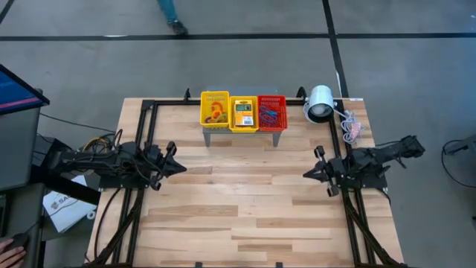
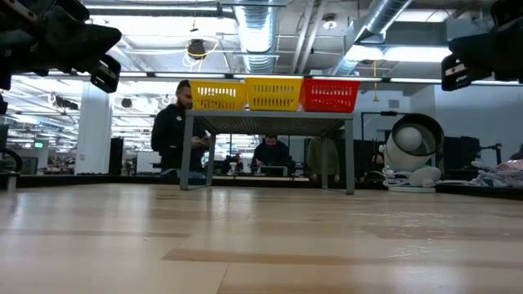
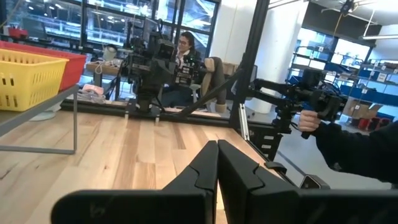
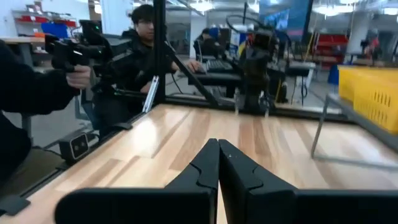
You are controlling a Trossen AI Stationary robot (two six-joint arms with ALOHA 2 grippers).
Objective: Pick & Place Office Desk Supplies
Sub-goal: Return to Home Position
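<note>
Left side: our left gripper [image 1: 177, 167] hangs over the table's left part and points inward. Its fingers [image 3: 199, 175] are pressed together with nothing between them.
Right side: our right gripper [image 1: 309, 173] mirrors it over the right part. Its fingers [image 4: 244, 175] are likewise pressed together and empty.
Far edge: a grey shelf [image 1: 209, 132] stands at the middle of the far edge. It carries three baskets in a touching row: left yellow basket [image 1: 215, 93], middle yellow basket [image 1: 243, 99], red basket [image 1: 272, 97].
Office desk supplies: we see orange and red band loops [image 1: 216, 113] in the left yellow basket. A yellow-and-green card box [image 1: 244, 114] lies in the middle one and blue-grey clips [image 1: 269, 115] in the red one.
Open room: the table [image 1: 245, 216] is bare wood between the two grippers and on to the near edge.
Side edges: black frame rails [image 1: 145, 141] run along both sides. A white round device [image 1: 320, 103] sits at the far right corner, near the red basket.
Beyond the edges: a person's hand [image 4: 78, 76] holds a black device just off the table's side.
</note>
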